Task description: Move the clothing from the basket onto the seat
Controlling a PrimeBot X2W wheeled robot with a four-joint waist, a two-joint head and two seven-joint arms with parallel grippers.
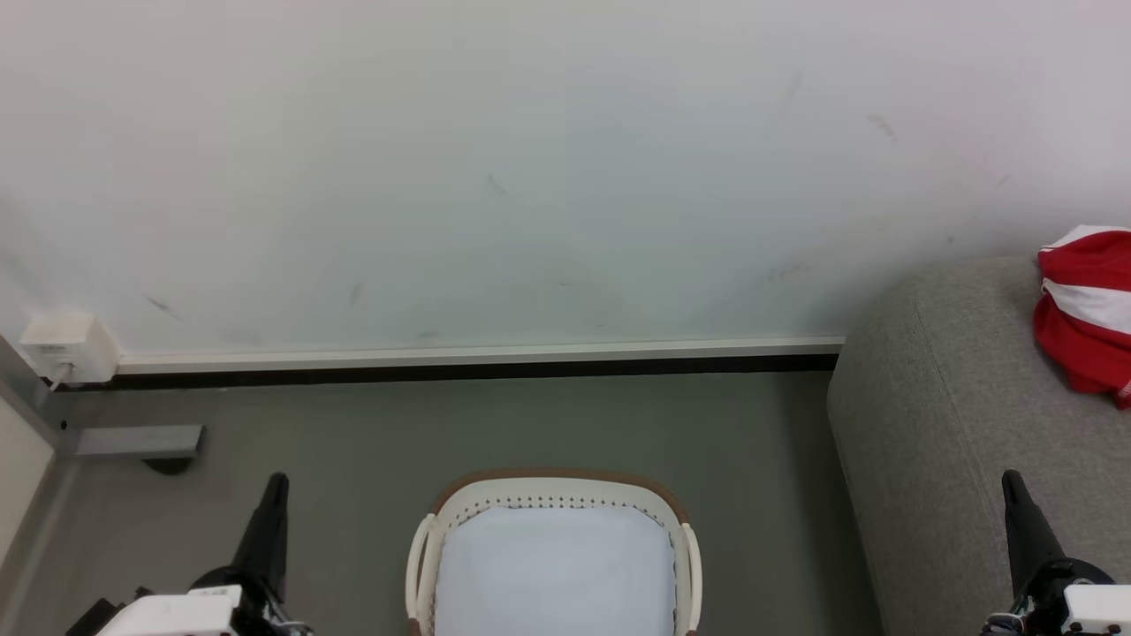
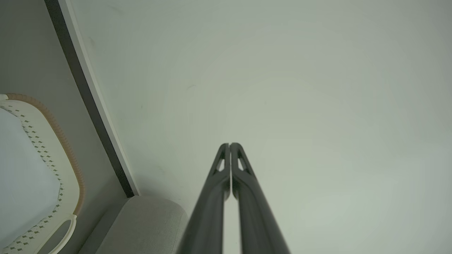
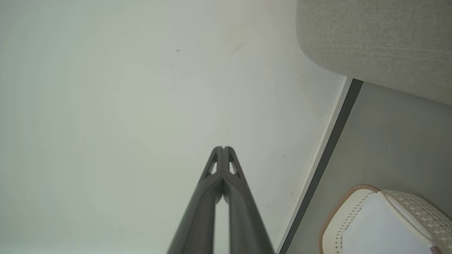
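Two clenched, empty pincers, left gripper [image 1: 277, 486] and right gripper [image 1: 1012, 484], flank the basket [image 1: 557, 490], only lining [image 1: 552, 574] showing; the clothing [image 1: 1087, 309] lies far right on the seat [image 1: 954, 424]. Best check the basket's hidden near end.

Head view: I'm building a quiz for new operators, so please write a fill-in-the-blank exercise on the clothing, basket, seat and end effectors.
1. The red clothing lies on the seat, at the head view's ____ edge.
2. The visible part of the basket holds ____ clothing.
3. The left end effector and the right end effector are both ____.
Missing words: right; no; shut.
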